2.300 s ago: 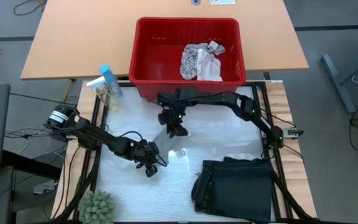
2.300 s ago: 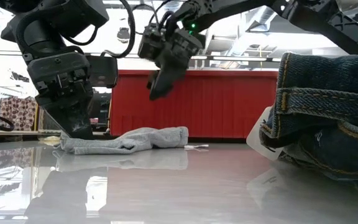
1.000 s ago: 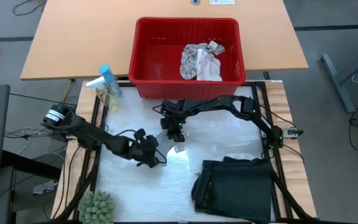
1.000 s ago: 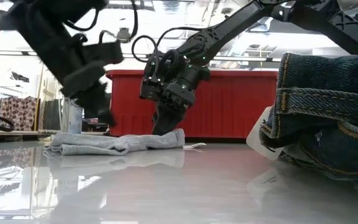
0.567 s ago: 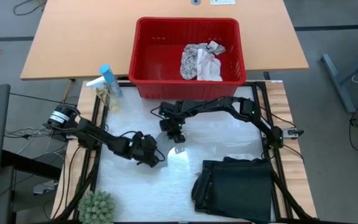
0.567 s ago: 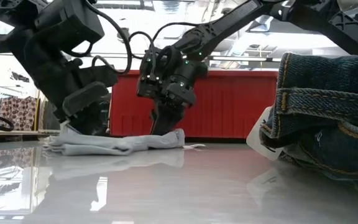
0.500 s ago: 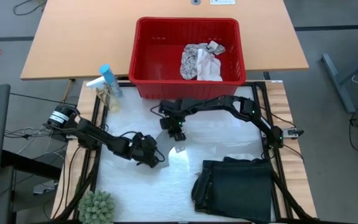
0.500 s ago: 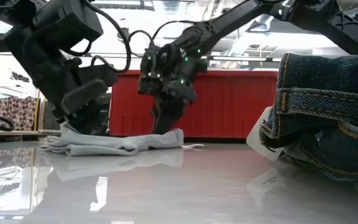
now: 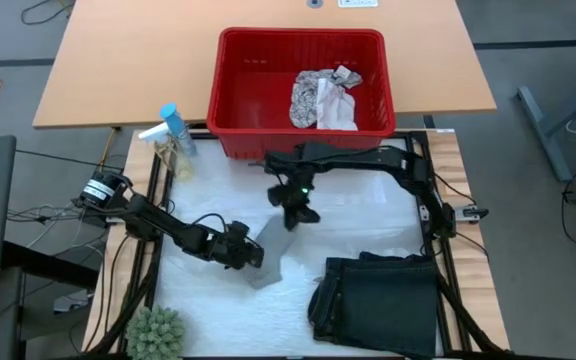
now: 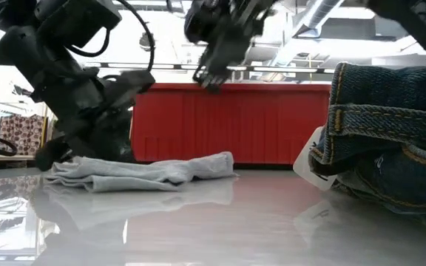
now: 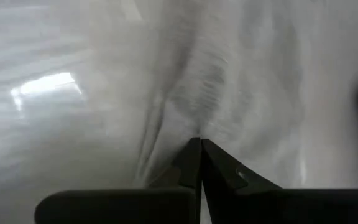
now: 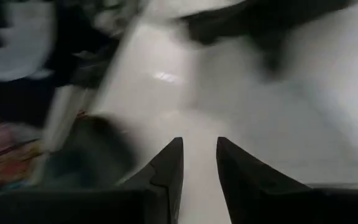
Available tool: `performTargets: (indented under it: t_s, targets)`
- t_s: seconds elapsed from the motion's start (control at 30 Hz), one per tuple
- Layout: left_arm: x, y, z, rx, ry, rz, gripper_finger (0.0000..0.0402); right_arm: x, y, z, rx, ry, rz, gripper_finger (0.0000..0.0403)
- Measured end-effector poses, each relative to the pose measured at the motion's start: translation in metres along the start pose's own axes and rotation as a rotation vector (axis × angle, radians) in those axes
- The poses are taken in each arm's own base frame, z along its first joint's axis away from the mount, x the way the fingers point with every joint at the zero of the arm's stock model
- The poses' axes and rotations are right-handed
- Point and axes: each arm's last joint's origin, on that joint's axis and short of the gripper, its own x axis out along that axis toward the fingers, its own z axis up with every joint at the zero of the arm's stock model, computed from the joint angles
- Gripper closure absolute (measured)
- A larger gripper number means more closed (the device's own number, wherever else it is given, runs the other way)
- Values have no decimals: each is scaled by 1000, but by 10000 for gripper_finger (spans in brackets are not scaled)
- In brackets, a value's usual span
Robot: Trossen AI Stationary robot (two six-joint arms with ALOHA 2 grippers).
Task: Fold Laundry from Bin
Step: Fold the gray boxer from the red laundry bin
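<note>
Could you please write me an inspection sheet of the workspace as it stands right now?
Surface: glossy white work mat, lit by glare.
Job's things: small whitish cloth flat on the mat; dark garment folded at the near right; leaf-patterned cloth in the red bin.
Clutter: spray bottle; green plant.
Grippers: left gripper shut on the small whitish cloth's edge; right gripper raised above the mat, open, empty.
Cables: loose leads off the left edge.
Surroundings: wooden table behind; no person seen.

Right hand (image 10: 214,70) motion-blurred; folded jeans (image 10: 390,140) cropped.
</note>
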Motion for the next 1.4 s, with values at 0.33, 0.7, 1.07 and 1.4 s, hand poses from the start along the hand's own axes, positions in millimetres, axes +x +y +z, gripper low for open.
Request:
performTargets:
  t_s: [0.33,0.7,1.07,1.4]
  targets:
    - [5,-10,14,-208,-74,-101,401,33,127,10,-61,219,6,280]
    - [-1,-35,18,56,-79,-321,401,115,169,-33,103,492,-267,280]
    - [2,-67,77,816,-127,26,401,175,206,-61,282,445,-230,280]
    - [12,-65,122,1095,-38,-126,401,196,241,-64,337,317,-334,280]
